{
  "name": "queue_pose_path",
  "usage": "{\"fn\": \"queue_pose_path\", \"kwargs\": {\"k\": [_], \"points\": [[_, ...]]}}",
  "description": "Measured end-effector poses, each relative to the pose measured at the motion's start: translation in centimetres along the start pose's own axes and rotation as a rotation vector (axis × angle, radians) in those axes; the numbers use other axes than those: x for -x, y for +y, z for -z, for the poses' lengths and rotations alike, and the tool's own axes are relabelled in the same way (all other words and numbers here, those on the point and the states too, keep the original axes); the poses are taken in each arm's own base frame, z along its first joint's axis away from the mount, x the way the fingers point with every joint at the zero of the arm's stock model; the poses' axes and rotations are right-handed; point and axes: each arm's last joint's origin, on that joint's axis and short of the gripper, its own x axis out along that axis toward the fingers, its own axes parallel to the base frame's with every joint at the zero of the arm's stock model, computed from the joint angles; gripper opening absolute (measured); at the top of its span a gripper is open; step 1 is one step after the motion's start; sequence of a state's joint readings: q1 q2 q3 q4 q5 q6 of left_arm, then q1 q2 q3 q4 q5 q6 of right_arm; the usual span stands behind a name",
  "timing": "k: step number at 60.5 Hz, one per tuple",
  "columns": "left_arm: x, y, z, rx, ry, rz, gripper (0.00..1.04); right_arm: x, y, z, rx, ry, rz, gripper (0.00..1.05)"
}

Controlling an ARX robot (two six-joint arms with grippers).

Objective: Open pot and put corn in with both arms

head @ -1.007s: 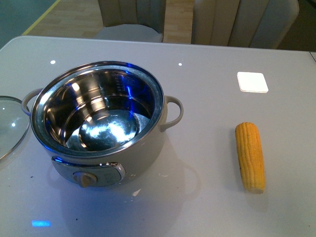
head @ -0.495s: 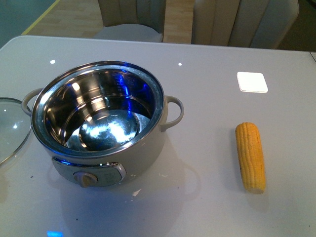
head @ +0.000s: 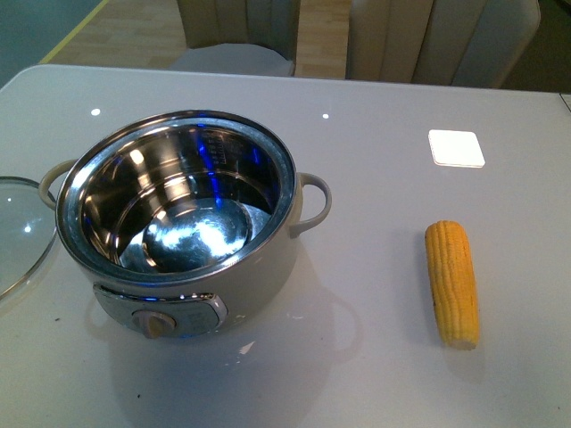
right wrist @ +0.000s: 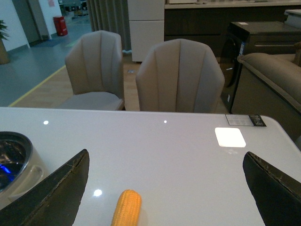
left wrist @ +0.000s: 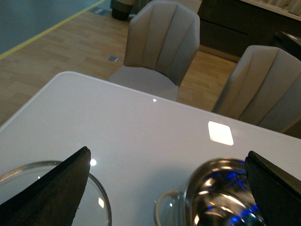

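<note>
1. Setting: dining area within a large open-plan interior, furnished like a home.
2. Glossy white tabletop [right wrist: 197,141] lies under the right claw [right wrist: 165,154], with two beige, channel-backed upholstered chairs [right wrist: 178,75] just beyond the claw at the far edge.
3. Farther beyond the claw: wood floor [left wrist: 61,56] edged by a yellow line [left wrist: 47,32], a sofa [right wrist: 277,70], dark cabinets [right wrist: 207,23], and a red bin [right wrist: 59,26] down a hall.

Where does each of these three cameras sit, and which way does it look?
Front: on the robot's body, looking down at the open pot, glass lid and corn; no arm shows.
Left wrist: above lid and pot, facing chairs; left gripper open.
Right wrist: above the corn, facing chairs; right gripper open.
All see the pot.
</note>
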State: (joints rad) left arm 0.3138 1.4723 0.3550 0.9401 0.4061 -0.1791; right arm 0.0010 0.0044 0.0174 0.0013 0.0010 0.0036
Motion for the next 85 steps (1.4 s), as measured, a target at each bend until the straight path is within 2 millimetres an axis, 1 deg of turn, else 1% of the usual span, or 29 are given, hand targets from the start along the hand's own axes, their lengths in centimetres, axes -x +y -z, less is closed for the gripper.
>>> {"fn": "queue_pose_path", "kwargs": {"k": [2, 6, 10, 11, 12, 13, 15, 16, 18, 25, 29, 30, 33, 34, 36, 43, 62, 85], "points": [[1.0, -0.5, 0.0, 0.016, 0.012, 0.014, 0.98, 0.0, 0.0, 0.0, 0.000, 0.000, 0.000, 0.96], [2.4, -1.2, 0.2, 0.028, 0.022, 0.009, 0.97, 0.0, 0.0, 0.0, 0.000, 0.000, 0.000, 0.96], [4.5, -2.5, 0.8, -0.106, -0.107, -0.071, 0.83, 0.0, 0.0, 0.0, 0.000, 0.000, 0.000, 0.96], [4.7, -2.7, 0.9, -0.113, -0.114, -0.076, 0.81, 0.0, 0.0, 0.0, 0.000, 0.000, 0.000, 0.96], [5.6, -3.3, 1.3, -0.143, -0.122, -0.086, 0.76, 0.0, 0.0, 0.0, 0.000, 0.000, 0.001, 0.96], [5.8, -3.5, 1.5, -0.147, -0.122, -0.090, 0.74, 0.0, 0.0, 0.0, 0.000, 0.000, 0.001, 0.96], [6.8, -4.1, 2.0, -0.172, -0.118, -0.090, 0.67, 0.0, 0.0, 0.0, 0.000, 0.000, -0.001, 0.96], [7.0, -4.3, 2.1, -0.177, -0.118, -0.087, 0.65, 0.0, 0.0, 0.0, 0.000, 0.000, -0.001, 0.96], [7.6, -4.7, 2.3, -0.193, -0.126, -0.080, 0.58, 0.0, 0.0, 0.0, 0.000, 0.000, -0.001, 0.96], [8.6, -5.4, 2.0, -0.219, -0.164, -0.084, 0.37, 0.0, 0.0, 0.0, 0.000, 0.000, 0.000, 0.96], [9.0, -5.7, 2.1, -0.223, -0.165, -0.082, 0.24, 0.0, 0.0, 0.0, 0.000, 0.000, 0.000, 0.96], [9.0, -5.8, 2.1, -0.223, -0.164, -0.082, 0.23, 0.0, 0.0, 0.0, 0.000, 0.000, 0.000, 0.96], [9.3, -6.0, 2.3, -0.224, -0.162, -0.083, 0.12, 0.0, 0.0, 0.0, 0.000, 0.000, -0.001, 0.96], [9.4, -6.0, 2.3, -0.224, -0.163, -0.085, 0.10, 0.0, 0.0, 0.0, 0.000, 0.000, -0.001, 0.96], [9.5, -6.4, 2.3, -0.222, -0.168, -0.108, 0.03, 0.0, 0.0, 0.0, 0.000, 0.000, -0.001, 0.96], [10.0, -7.2, 2.3, -0.231, -0.174, -0.075, 0.04, 0.0, 0.0, 0.0, 0.000, 0.000, 0.000, 0.96], [11.2, -7.3, 2.2, -0.231, -0.186, -0.078, 0.04, 0.0, 0.0, 0.0, 0.000, 0.000, 0.000, 0.96], [12.2, -7.4, 2.4, -0.231, -0.188, -0.078, 0.04, 0.0, 0.0, 0.0, 0.000, 0.000, 0.000, 0.96]]}}
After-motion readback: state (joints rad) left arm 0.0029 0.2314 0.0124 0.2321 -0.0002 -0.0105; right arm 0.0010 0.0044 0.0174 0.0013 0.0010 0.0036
